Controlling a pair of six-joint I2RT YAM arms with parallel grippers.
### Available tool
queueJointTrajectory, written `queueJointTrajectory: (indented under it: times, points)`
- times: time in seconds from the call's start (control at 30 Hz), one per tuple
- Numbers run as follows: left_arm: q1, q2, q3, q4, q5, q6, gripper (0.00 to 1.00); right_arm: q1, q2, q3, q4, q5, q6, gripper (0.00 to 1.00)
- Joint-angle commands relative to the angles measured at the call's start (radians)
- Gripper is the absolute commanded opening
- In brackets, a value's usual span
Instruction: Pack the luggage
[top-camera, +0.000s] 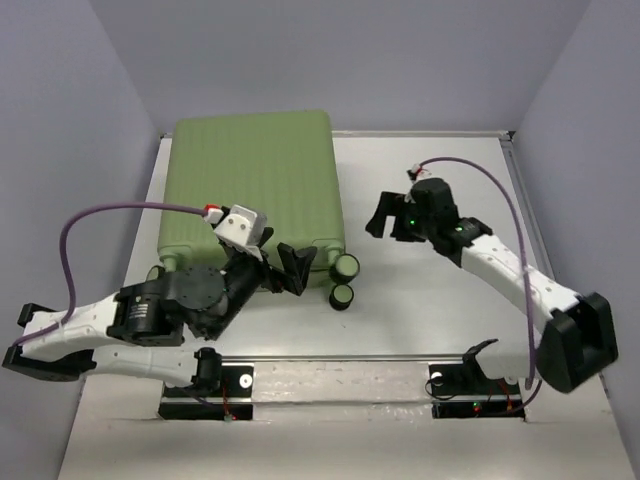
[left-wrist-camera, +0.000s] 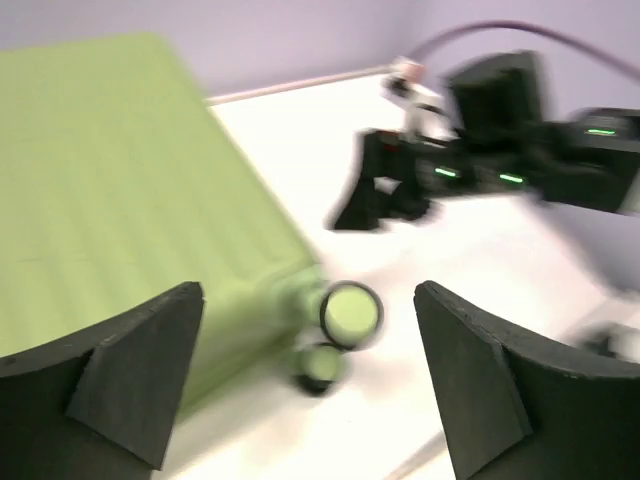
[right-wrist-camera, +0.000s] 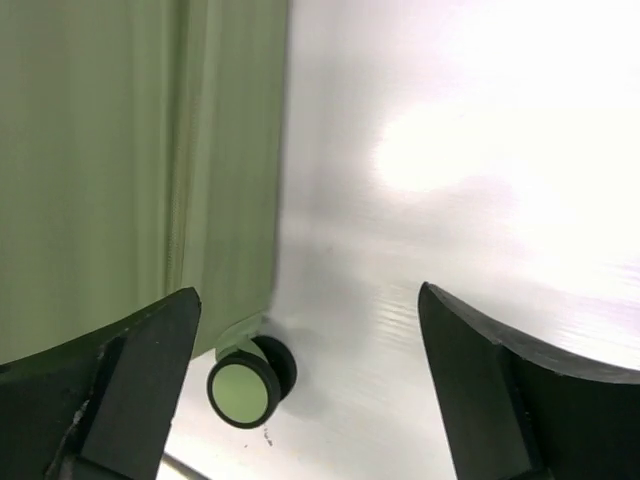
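While the large light-green hard-shell suitcase (top-camera: 250, 185) with faint ribs lies flat and closed on the far left part of the white table (top-camera: 440, 310), both arms hang close to its near right corner. Its long sides run from near to far. Two small black wheels with light-green hubs (top-camera: 346, 266) stick out at its near right corner, one just nearer than the other. The left gripper (top-camera: 297, 268) sits over the suitcase's near edge, just left of those wheels, with its black fingers spread wide and nothing between them. In the left wrist view, which is blurred, the ribbed green shell (left-wrist-camera: 110, 200) fills the left side and both wheels (left-wrist-camera: 351, 312) show between the parted fingers. The right gripper (top-camera: 385, 215) hangs over bare table to the right of the suitcase, apart from it, its jaws likewise released and empty. The right wrist view shows the suitcase's side (right-wrist-camera: 110, 170) on the left and one wheel (right-wrist-camera: 243, 388) low between the open fingers, with glare on the tabletop beyond. A purple cable (top-camera: 100, 215) loops from the left arm's wrist out to the left.
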Motion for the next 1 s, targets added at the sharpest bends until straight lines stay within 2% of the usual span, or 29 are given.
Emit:
queueJointTrajectory:
  times: [0.0,0.07,0.1,0.13,0.17,0.2,0.27,0.33,0.37,0.4,0.43,0.47,0.5,0.53,0.57,0.63,0.67,0.7,0.73,0.77,0.8,0.83,0.87,0.9,0.97]
  points:
    - [-0.019,0.013,0.166,0.119,0.484,-0.001,0.99,-0.063,-0.224,0.040,-0.118,0.097,-0.081,0.84]
    - [-0.018,-0.009,0.195,0.172,0.469,0.010,0.99,-0.074,-0.282,0.075,-0.185,0.143,-0.095,0.71]
    - [-0.016,-0.018,0.203,0.179,0.407,0.011,0.99,-0.074,-0.298,0.080,-0.194,0.146,-0.099,0.64]
    - [-0.016,-0.026,0.214,0.174,0.338,0.008,0.99,-0.074,-0.310,0.084,-0.198,0.119,-0.101,0.46]
    - [-0.009,-0.029,0.244,0.141,0.156,-0.008,0.99,-0.074,-0.321,0.086,-0.198,0.095,-0.096,0.28]
    - [-0.001,-0.024,0.266,0.113,0.065,-0.028,0.98,-0.074,-0.324,0.087,-0.198,0.053,-0.090,0.20]
    - [0.022,-0.026,0.295,0.073,-0.109,-0.050,0.93,-0.074,-0.329,0.080,-0.173,-0.040,-0.084,0.10]
    - [0.043,-0.035,0.320,0.077,-0.178,-0.039,0.89,-0.059,-0.323,0.077,-0.153,-0.124,-0.080,0.08]
    - [0.043,-0.047,0.317,0.135,-0.239,0.034,0.88,-0.042,-0.320,0.080,-0.139,-0.134,-0.078,0.09]
    - [0.043,-0.052,0.309,0.152,-0.282,0.050,0.87,-0.017,-0.317,0.086,-0.136,-0.134,-0.080,0.18]
    - [0.043,-0.055,0.306,0.163,-0.306,0.065,0.87,0.018,-0.309,0.098,-0.133,-0.121,-0.084,0.32]
    - [0.043,-0.061,0.292,0.200,-0.313,0.109,0.87,0.114,-0.301,0.125,-0.123,-0.105,-0.099,0.51]
    - [0.043,-0.064,0.280,0.243,-0.320,0.117,0.87,0.192,-0.275,0.162,-0.118,-0.094,-0.107,0.83]
    - [0.043,-0.058,0.266,0.258,-0.304,0.134,0.87,0.222,-0.254,0.181,-0.124,-0.094,-0.112,0.93]
    - [0.043,-0.044,0.255,0.251,-0.294,0.142,0.88,0.248,-0.234,0.198,-0.130,-0.088,-0.115,0.98]
    - [0.056,0.011,0.269,0.185,-0.275,0.088,0.93,0.296,-0.194,0.228,-0.151,-0.038,-0.133,1.00]
    - [0.147,0.087,0.295,0.106,-0.167,0.067,0.95,0.326,-0.168,0.241,-0.165,-0.018,-0.133,1.00]
    - [0.245,0.171,0.319,0.049,-0.069,-0.019,0.99,0.339,-0.156,0.241,-0.171,0.002,-0.129,1.00]
    - [0.361,0.172,0.338,-0.002,0.052,-0.019,0.99,0.349,-0.146,0.239,-0.175,0.007,-0.127,1.00]
    - [0.464,0.212,0.335,0.011,0.270,-0.053,0.99,0.360,-0.137,0.238,-0.179,0.016,-0.124,1.00]
    - [0.622,0.212,0.290,0.046,0.356,-0.053,0.99,0.386,-0.114,0.232,-0.179,0.024,-0.119,1.00]
    - [0.698,0.210,0.269,0.082,0.424,-0.061,0.99,0.397,-0.100,0.232,-0.181,0.047,-0.118,1.00]
    - [0.774,0.210,0.258,0.111,0.561,-0.090,0.99,0.406,-0.084,0.232,-0.185,0.054,-0.118,1.00]
    - [0.910,0.217,0.261,0.111,0.611,-0.099,0.99,0.406,-0.042,0.236,-0.190,0.056,-0.122,1.00]
    - [1.031,0.250,0.289,0.053,0.703,-0.116,0.99,0.419,0.001,0.248,-0.233,0.137,-0.116,1.00]
